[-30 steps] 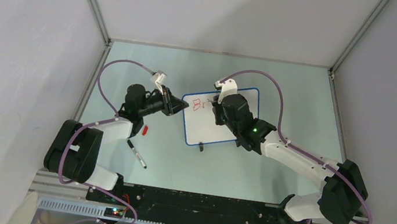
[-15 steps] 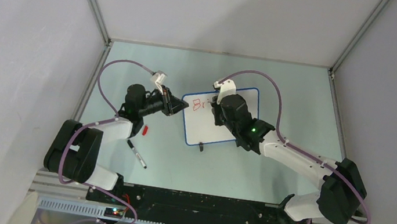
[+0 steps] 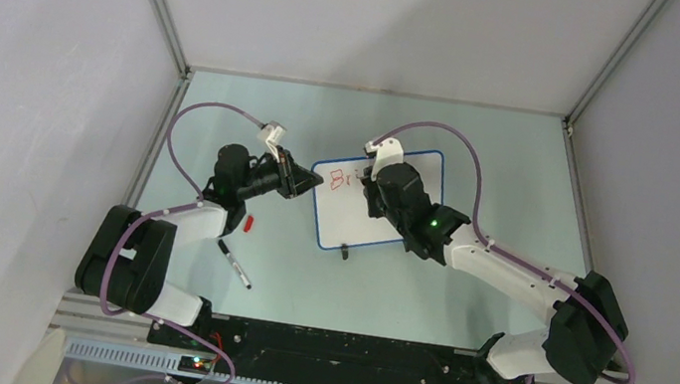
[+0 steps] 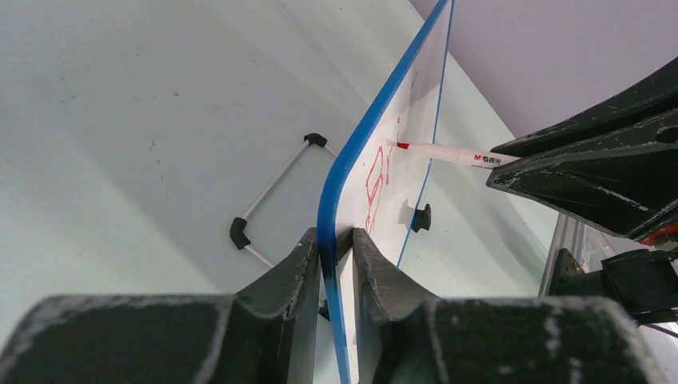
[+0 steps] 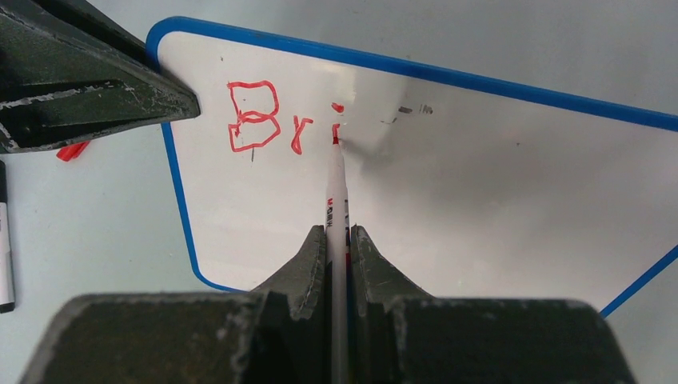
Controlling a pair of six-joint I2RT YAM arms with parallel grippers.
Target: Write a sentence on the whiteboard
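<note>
The whiteboard (image 3: 357, 220), white with a thin blue rim, stands tilted mid-table. My left gripper (image 3: 315, 181) is shut on its left edge, and in the left wrist view the blue rim (image 4: 352, 152) runs between that gripper's (image 4: 334, 236) fingers. My right gripper (image 5: 339, 230) is shut on a white marker (image 5: 336, 180) with a red tip. The tip touches the board (image 5: 480, 184) just right of the sentence (image 5: 264, 124), which reads "Br" in red plus a short stroke with a dot. From above, the right wrist hides the marker, but the red writing (image 3: 339, 181) shows.
A black marker (image 3: 234, 265) and a small red cap (image 3: 250, 224) lie on the table left of the board. A black clip foot (image 3: 345, 251) sticks out at the board's near edge. A wire stand (image 4: 272, 188) lies behind the board. Enclosure walls close three sides.
The right gripper has shifted slightly with the marker along the board's top line, and the red writing has grown by a small stroke. The left arm and the board have stayed put.
</note>
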